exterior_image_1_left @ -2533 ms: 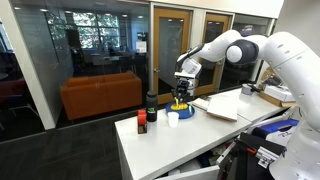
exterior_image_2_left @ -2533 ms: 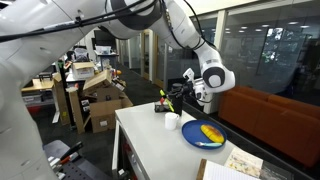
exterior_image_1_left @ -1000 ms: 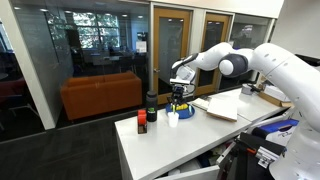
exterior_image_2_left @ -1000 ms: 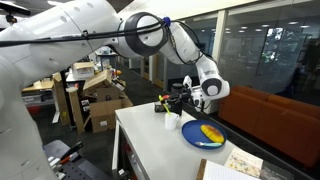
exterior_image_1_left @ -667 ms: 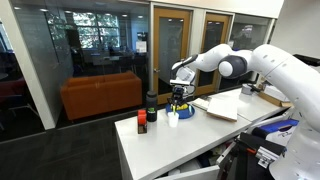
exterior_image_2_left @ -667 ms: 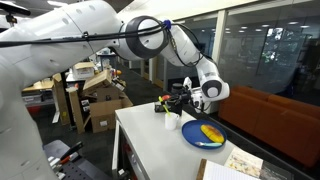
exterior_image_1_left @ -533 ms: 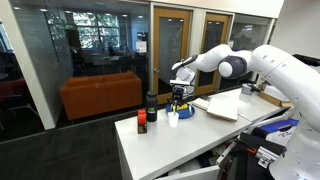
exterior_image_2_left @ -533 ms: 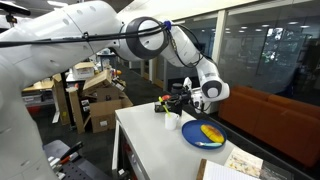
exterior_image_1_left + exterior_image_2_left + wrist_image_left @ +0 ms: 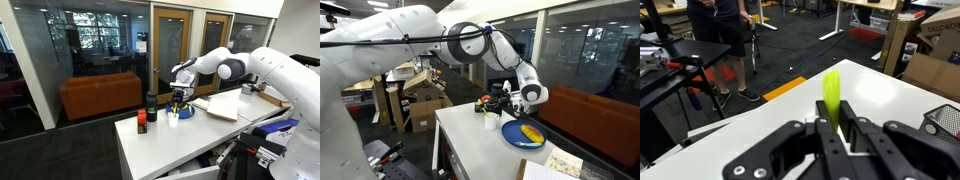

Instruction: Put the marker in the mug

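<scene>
My gripper point(image 9: 832, 126) is shut on the marker point(image 9: 831, 91), a short yellow-green stick that stands up between the two black fingers in the wrist view. In both exterior views the gripper point(image 9: 180, 96) point(image 9: 499, 103) hangs low over the far end of the white table. The plate point(image 9: 525, 134) is flat and blue with a yellow piece of food on it. It sits just beside the gripper, and in an exterior view only its blue edge point(image 9: 185, 113) shows below the fingers. The marker tip point(image 9: 484, 100) points away from the plate.
A small white cup point(image 9: 172, 118) point(image 9: 492, 122) stands next to the plate. A taller dark cup point(image 9: 152, 101) and a small red-and-black holder point(image 9: 142, 122) stand near the table edge point(image 9: 125, 140). An open book point(image 9: 220, 106) lies further along.
The gripper has come down and moved a little along the table with the marker, ending low beside the plate. In the last second it has come down a little further.
</scene>
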